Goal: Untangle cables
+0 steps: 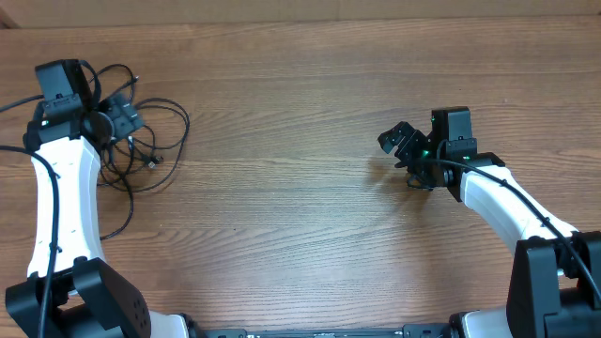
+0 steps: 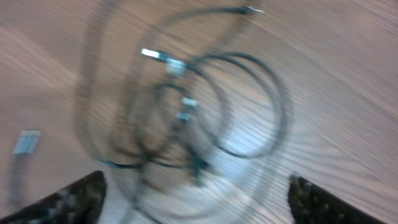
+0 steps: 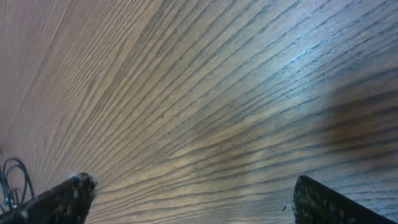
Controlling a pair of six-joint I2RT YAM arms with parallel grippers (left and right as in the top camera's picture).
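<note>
While the thin black cables [image 1: 150,160] lie in a loose tangle of overlapping loops with small silver-tipped plugs at the far left of the brown wood-grain tabletop [image 1: 282,207], the left gripper [image 1: 117,120] sits over them with its jaws spread wide and nothing between them. Well apart to the right, the right gripper [image 1: 402,143] is likewise wide open above bare wood, holding nothing.

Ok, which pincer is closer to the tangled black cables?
Left. The left pincer hovers right over the cables, jaws wide apart. The right pincer is far off on the other side, nowhere near them.
</note>
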